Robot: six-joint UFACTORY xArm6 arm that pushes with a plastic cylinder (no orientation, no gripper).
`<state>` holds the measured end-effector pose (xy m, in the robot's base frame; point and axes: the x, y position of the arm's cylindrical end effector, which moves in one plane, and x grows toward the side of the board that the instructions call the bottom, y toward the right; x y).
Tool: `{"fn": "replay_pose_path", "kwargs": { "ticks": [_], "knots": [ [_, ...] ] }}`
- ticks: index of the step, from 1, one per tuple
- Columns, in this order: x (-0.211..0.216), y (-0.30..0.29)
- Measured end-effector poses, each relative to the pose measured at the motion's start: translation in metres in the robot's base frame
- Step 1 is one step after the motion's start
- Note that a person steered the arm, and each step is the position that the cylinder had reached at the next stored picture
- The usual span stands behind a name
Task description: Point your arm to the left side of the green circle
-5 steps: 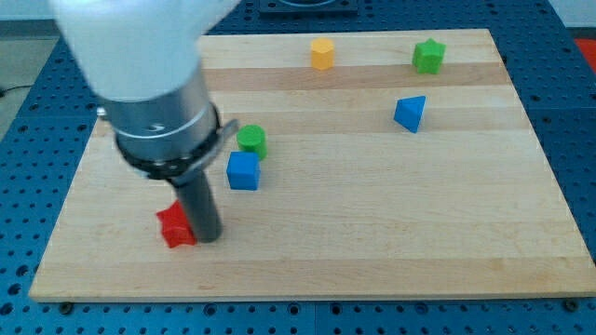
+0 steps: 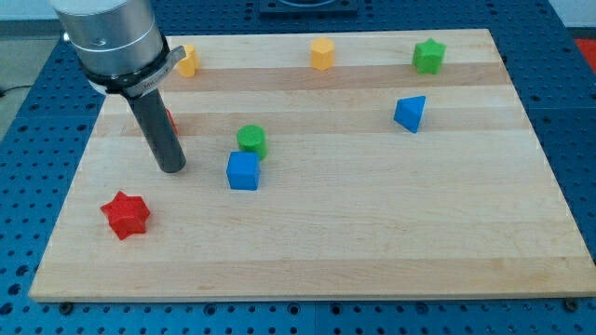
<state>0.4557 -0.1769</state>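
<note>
Wooden board on blue pegboard — my tip left of green circle.

Bright even light, soft short shadows, sharp focus, no glare

**Blocks scattered across the wooden board**

A blue cube sits left of the board's middle. A red star lies near the bottom-left corner. Along the top edge stand a yellow block at centre, a green star toward the right, and another yellow block at left. A blue triangle lies below the green star. The wooden board rests on a blue perforated table.
</note>
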Motion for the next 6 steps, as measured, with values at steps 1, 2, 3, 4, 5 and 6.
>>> {"fn": "replay_pose_path", "kwargs": {
  "ticks": [1,2,3,4,5,6],
  "knots": [
    [-0.005,0.000],
    [-0.005,0.000],
    [-0.005,-0.004],
    [-0.005,-0.005],
    [-0.009,-0.003],
    [-0.037,0.020]
  ]
}}
